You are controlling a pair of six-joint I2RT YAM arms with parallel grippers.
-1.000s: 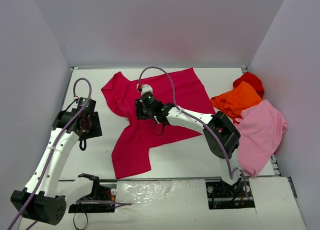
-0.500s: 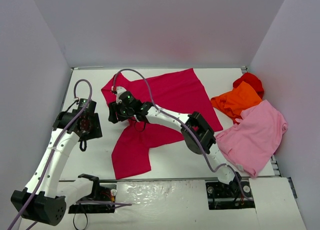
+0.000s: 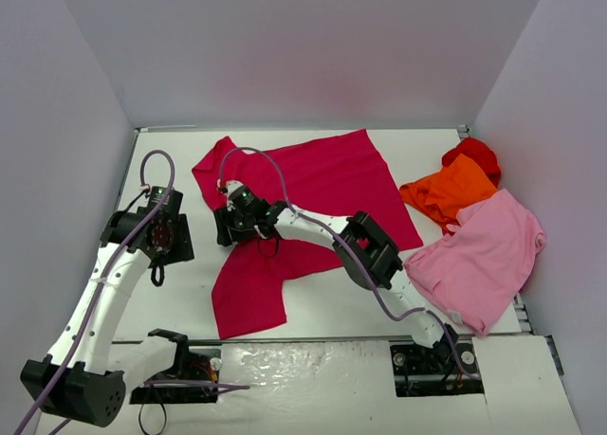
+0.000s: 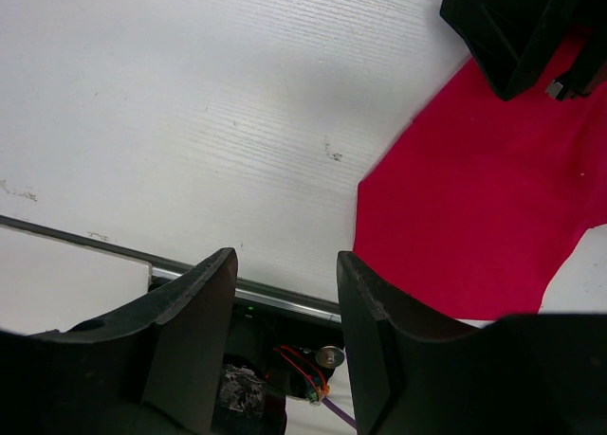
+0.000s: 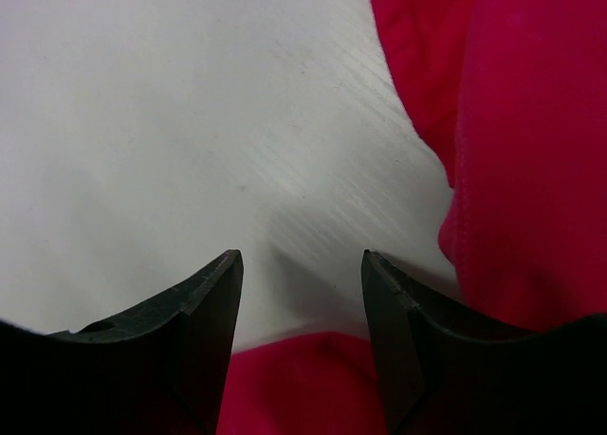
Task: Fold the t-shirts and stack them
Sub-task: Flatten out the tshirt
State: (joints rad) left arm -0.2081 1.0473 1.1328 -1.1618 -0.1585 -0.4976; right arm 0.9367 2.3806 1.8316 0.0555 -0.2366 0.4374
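Right gripper (image 3: 226,225), seen from above, hangs at the left edge of the crimson shirt (image 3: 318,174), which lies spread on the table (image 3: 313,312). The left gripper (image 3: 161,238) hovers well left of it. We see the orange shirt (image 3: 453,190), pink shirt (image 3: 486,250) and red shirt (image 3: 474,154) heaped at the right. From the left wrist, its jaws stand apart over bare table, holding nothing. From the right wrist, its jaws are apart and empty, with crimson cloth just beside them.

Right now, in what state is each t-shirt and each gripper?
crimson t-shirt: spread on the table, not neatly folded
orange t-shirt: crumpled, unfolded
light pink t-shirt: loosely spread, unfolded
bright red t-shirt: bunched up behind the orange one
left gripper: open, holding nothing
right gripper: open, holding nothing, at the crimson shirt's edge
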